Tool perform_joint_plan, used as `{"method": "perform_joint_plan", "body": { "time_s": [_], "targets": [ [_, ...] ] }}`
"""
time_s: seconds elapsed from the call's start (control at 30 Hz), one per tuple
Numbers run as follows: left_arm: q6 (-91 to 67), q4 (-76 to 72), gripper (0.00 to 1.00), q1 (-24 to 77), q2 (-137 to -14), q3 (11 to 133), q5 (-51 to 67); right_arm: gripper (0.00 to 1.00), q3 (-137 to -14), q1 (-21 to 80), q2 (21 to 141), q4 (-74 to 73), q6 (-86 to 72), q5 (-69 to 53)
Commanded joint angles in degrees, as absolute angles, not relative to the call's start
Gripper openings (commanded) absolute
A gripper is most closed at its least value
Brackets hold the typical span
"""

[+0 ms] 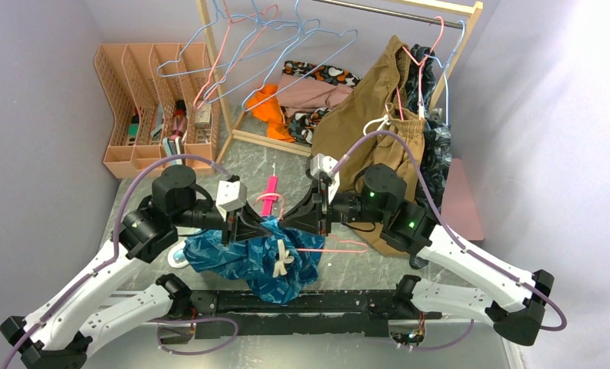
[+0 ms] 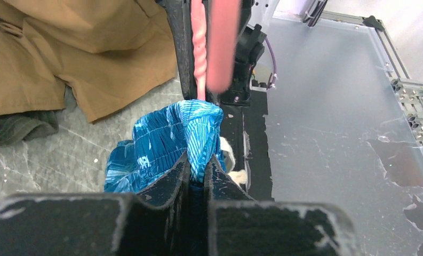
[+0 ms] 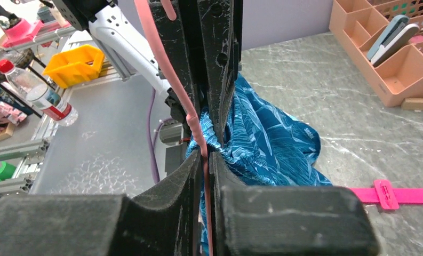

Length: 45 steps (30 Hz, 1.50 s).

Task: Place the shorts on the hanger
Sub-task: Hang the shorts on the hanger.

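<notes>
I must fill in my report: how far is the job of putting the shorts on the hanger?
Done: both things are gripped and brought together. In hand: the left claw pinches a fold of the shorts; the hanger wire sits between the fingers of the right claw. Left: the shorts' waist is only partly over the hanger, with one end still sticking out.

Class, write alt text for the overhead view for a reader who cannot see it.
Two robot arms meet over a table: the left gripper pinches teal leaf-print shorts, the right gripper holds a pink wire hanger partly inside them. Behind, tan shorts hang on a rack.
</notes>
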<state>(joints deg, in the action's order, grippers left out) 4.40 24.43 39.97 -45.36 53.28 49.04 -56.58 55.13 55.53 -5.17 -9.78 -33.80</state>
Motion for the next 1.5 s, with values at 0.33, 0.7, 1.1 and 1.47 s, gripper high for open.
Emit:
{"method": "perform_joint_plan", "body": {
  "time_s": [0.33,0.7,1.1,1.47],
  "targets": [
    [1.6,17.0,0.07,40.2,-42.6,50.9,44.9,0.17,-60.2,55.3,54.4,-7.8,-8.6,-32.3],
    [1.4,17.5,0.07,40.2,-41.0,50.2,45.1,0.46,-64.6,55.3,56.1,-7.5,-8.1,-29.1],
    [0.4,16.7,0.07,40.2,-41.3,51.1,45.0,0.07,-67.0,55.3,61.4,-4.5,-10.1,-29.4],
    [-3.9,11.5,0.09,40.2,-42.3,53.1,45.6,0.00,-62.4,55.3,59.5,4.1,-13.4,-28.2]
  ]
}}
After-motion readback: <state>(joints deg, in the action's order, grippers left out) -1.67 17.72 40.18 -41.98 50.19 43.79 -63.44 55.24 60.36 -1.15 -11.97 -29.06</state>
